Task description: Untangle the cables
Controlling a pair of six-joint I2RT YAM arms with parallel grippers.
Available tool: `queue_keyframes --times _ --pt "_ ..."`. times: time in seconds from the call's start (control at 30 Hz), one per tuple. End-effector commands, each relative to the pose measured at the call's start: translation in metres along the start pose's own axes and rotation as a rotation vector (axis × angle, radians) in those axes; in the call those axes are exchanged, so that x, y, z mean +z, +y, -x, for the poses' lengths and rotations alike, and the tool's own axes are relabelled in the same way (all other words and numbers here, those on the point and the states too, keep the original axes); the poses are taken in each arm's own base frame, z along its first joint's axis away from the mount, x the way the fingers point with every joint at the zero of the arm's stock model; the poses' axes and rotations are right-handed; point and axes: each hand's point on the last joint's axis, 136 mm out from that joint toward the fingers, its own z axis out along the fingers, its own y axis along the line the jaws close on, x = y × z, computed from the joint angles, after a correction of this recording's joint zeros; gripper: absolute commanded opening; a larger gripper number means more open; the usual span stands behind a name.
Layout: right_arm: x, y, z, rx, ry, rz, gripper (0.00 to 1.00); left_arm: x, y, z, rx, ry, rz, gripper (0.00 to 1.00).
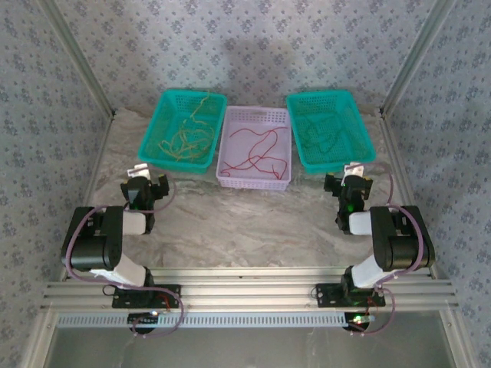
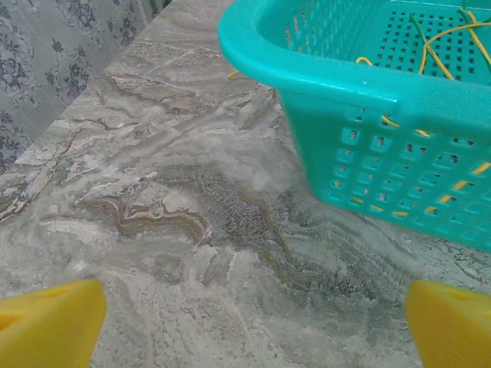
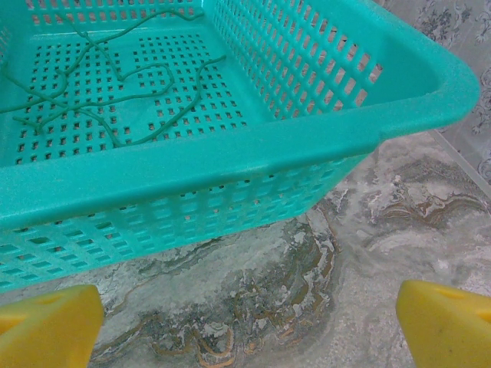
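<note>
Left jaws: standing wide open and gripping nothing. In the left wrist view a yellow fingertip (image 2: 47,326) is showing at each bottom corner, with bare surface (image 1: 245,222) between them.
Right jaws: also spread wide and empty. In the right wrist view the yellow fingertips (image 3: 46,326) are sitting at the two bottom corners.
Yellow-orange cables (image 1: 186,134): lying in loose loops inside the left teal basket (image 1: 152,132), at the far left of the surface. They are lying beyond the left jaws and a little to their right, and nothing is touching them.
Red cables (image 1: 257,149): curling inside the lilac basket (image 1: 257,115) in the far middle, well apart from both jaws.
Green cables (image 1: 330,130): lying in the right teal basket (image 1: 370,146), at the far right. The basket's near wall is standing between them and the right jaws.
Left wrist view: the teal basket's near corner is filling the upper right, and the yellow-orange cables (image 2: 453,34) are crossing its floor and showing through the wall holes.
Right wrist view: the green cables (image 3: 115,84) are winding over the perforated floor.
Cut off: both wrist views are cropping their basket and all four fingertips at the frame edges.
Hard to make out: green on teal is reading faintly from the top view, and the strands are too thin to tell where they are crossing or knotting.
</note>
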Motion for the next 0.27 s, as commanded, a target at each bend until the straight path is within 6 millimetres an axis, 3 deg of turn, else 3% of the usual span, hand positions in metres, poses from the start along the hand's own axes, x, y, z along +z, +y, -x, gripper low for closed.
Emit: queue_keyframes --times 0.0,0.23 --pt "0.0003 -0.0002 0.0064 -0.006 -0.021 -0.003 1.00 0.0013 -0.0024 0.0198 -0.003 -0.060 0.000 1.00" --pt "0.0003 -0.0002 0.0061 -0.006 -0.020 -0.004 1.00 0.0016 -0.0029 0.0197 -0.005 -0.059 -0.006 1.00"
